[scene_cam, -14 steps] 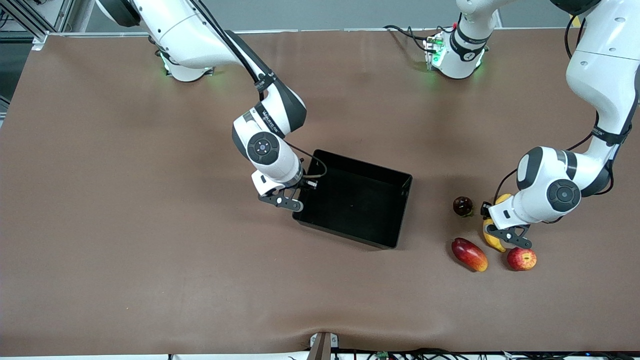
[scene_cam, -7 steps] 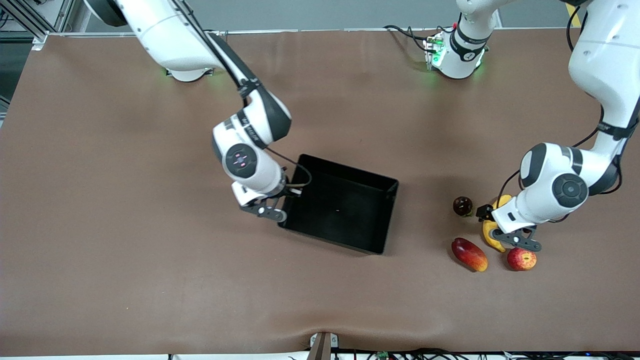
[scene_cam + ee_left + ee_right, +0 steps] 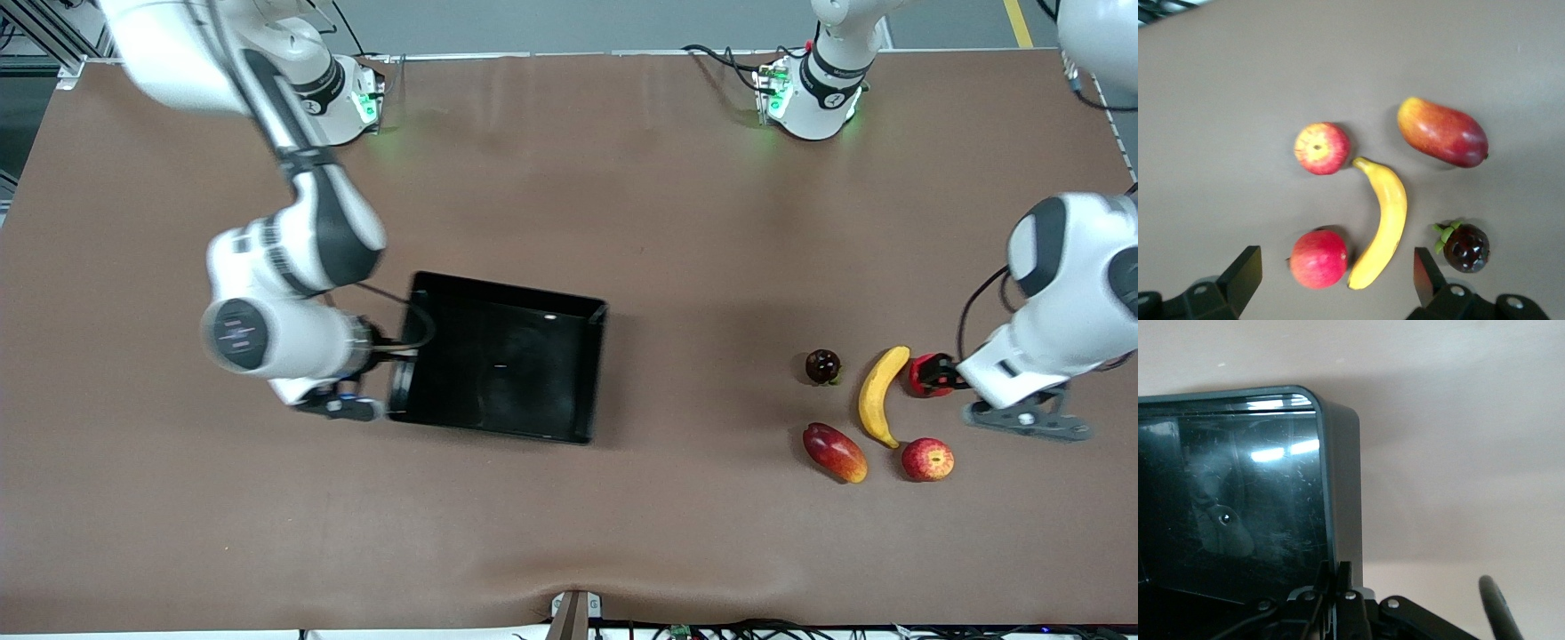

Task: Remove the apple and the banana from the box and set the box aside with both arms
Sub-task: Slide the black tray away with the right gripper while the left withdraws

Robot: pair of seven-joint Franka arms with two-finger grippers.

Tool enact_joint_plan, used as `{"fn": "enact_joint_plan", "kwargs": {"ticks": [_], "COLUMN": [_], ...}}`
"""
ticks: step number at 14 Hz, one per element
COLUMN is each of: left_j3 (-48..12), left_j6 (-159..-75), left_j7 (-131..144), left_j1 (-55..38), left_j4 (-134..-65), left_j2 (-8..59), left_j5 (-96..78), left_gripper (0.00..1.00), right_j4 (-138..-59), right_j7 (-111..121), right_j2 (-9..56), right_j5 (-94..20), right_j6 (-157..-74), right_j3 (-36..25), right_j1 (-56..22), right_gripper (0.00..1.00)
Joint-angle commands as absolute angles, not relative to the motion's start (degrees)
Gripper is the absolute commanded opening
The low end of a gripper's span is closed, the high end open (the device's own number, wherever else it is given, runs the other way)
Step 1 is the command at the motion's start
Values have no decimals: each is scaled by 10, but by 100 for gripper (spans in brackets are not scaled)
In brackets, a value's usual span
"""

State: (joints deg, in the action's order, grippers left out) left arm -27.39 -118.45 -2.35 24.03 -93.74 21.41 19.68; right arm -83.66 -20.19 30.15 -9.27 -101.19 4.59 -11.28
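Observation:
The black box [image 3: 498, 356] is held above the table toward the right arm's end. My right gripper [image 3: 384, 391] is shut on its end wall; the right wrist view shows the fingers [image 3: 1346, 577] pinching the rim [image 3: 1341, 453]. The yellow banana [image 3: 880, 396] and the blotchy red apple [image 3: 927, 460] lie toward the left arm's end, the apple nearer the front camera. My left gripper [image 3: 1022, 420] hangs open and empty above the table beside them. The left wrist view shows the banana [image 3: 1385, 223], the apple [image 3: 1321, 148] and the open gripper [image 3: 1335, 280].
A plain red round fruit [image 3: 925, 373] lies beside the banana, under my left hand. A red-and-yellow mango [image 3: 834, 452] and a dark round fruit with a green cap [image 3: 823, 365] lie on the banana's box side. Bare brown table lies between box and fruits.
My right gripper has carried the box toward the right arm's end. My left gripper has risen and drawn away from the banana, uncovering it and the plain red fruit.

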Motion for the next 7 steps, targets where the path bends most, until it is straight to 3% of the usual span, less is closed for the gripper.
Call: {"fn": "enact_joint_plan", "kwargs": {"ticks": [1,5,7], "left_j3": [-275,-277,-279], "left_j6": [-1135,-994,-970], "left_j7": [-18,-25,-27], "left_j1": [254,253,254], "left_j4": [-939,-861,-832], "left_j2": [153,109,106], "left_j5": [165,150,142], "left_gripper": [100,100,100], "right_j4": [-855,-874,-874], "right_j7": [-138,-24,32], "right_j2": [272,270,274], "right_j5": [-105,-95,-60], "right_j6": [-981,-977,-983], "right_j3": [56,54,54], "right_j1": [-53,39,90], "right_gripper": [0,0,0]}}
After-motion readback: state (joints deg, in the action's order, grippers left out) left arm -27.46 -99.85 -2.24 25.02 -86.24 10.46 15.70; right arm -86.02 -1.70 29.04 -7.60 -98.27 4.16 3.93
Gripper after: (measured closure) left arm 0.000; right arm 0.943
